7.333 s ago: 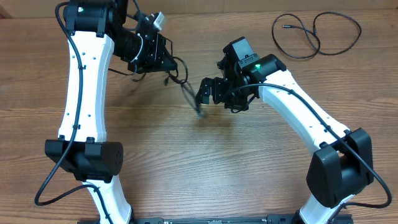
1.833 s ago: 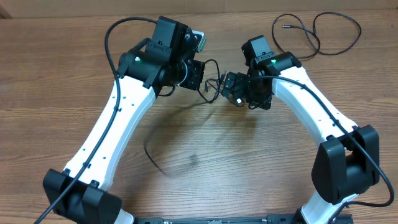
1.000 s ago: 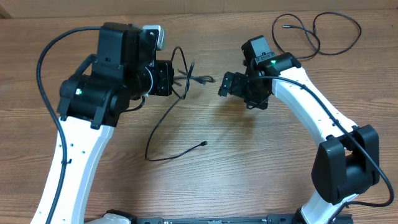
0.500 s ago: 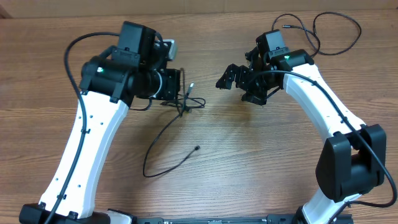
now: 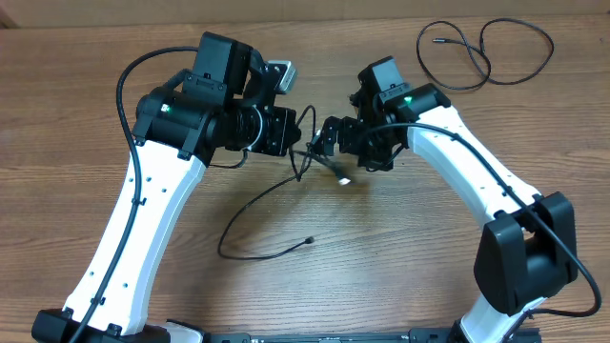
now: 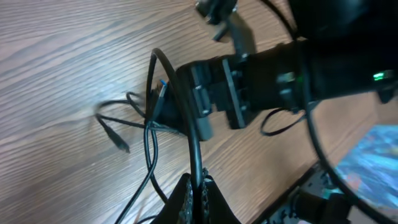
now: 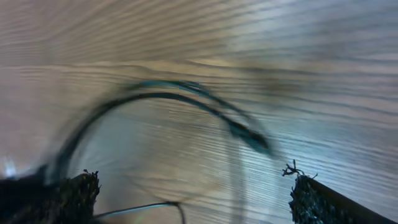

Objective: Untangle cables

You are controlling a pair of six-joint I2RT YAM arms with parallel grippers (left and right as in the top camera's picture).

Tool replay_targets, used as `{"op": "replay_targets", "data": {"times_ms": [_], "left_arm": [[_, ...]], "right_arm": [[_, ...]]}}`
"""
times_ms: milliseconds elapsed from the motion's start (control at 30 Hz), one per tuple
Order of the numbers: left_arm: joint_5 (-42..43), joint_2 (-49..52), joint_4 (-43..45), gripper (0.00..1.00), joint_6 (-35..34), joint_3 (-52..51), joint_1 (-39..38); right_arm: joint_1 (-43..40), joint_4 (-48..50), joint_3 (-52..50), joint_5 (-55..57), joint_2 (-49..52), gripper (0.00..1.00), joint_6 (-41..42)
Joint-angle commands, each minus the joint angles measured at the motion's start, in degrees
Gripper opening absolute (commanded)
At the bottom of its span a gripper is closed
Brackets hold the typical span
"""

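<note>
Mid-separation, by the look of it; pinching the held cord (image 6: 194,134) in the left gripper (image 6: 196,185), fingers pressed tight together on it, right at the tangle (image 5: 307,160); hovering just right of the tangle with the right gripper (image 7: 193,180), spread wide, nothing between its rough dark pads; hard to tell whether the tangle is clear of the wooden table (image 5: 429,276) or brushing it. Spotting a loose cord (image 5: 238,211) running down and left from the tangle in a lazy curve, ending in a small plug below it; noting a separate cord (image 5: 481,50) far up and right of the tangle, in open loops, apparently freed. Next, most likely: closing the right gripper on a different strand or plug, then drawing apart gently; pulling hard risks cinching the knot. Slim, limp, rubbery-looking black stuff; smooth wood grain underneath.
</note>
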Motion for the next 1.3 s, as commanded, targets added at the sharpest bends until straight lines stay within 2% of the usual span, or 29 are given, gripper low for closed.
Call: {"op": "replay_targets", "data": {"times_ms": [0,267,667,933,1067,1267], "left_arm": [[5.2,-1.1,1.0,0.04,0.8,2.7,0.1],[5.3,-4.1,1.2,0.04,0.5,7.3,0.1],[4.0,-8.6,3.3,0.04,-1.8,8.1,0.1],[-7.3,-12.4,1.4,0.04,-4.6,8.3,2.8],[-17.1,-15.2,-2.5,0.04,-7.1,8.3,7.8],[-24.8,-16.8,-7.9,0.04,-7.1,8.3,15.3]], "right_arm": [[0.2,-0.9,-0.4,6.7,0.0,1.00,1.5],[0.2,-1.5,-0.6,6.6,0.0,1.00,1.5],[0.2,-2.6,-0.6,5.9,0.0,1.00,1.0],[0.1,-6.5,-0.6,17.8,0.0,1.00,1.5],[0.0,-7.4,-0.6,20.9,0.0,1.00,2.5],[0.0,-6.8,-0.6,21.8,0.0,1.00,4.7]]}}
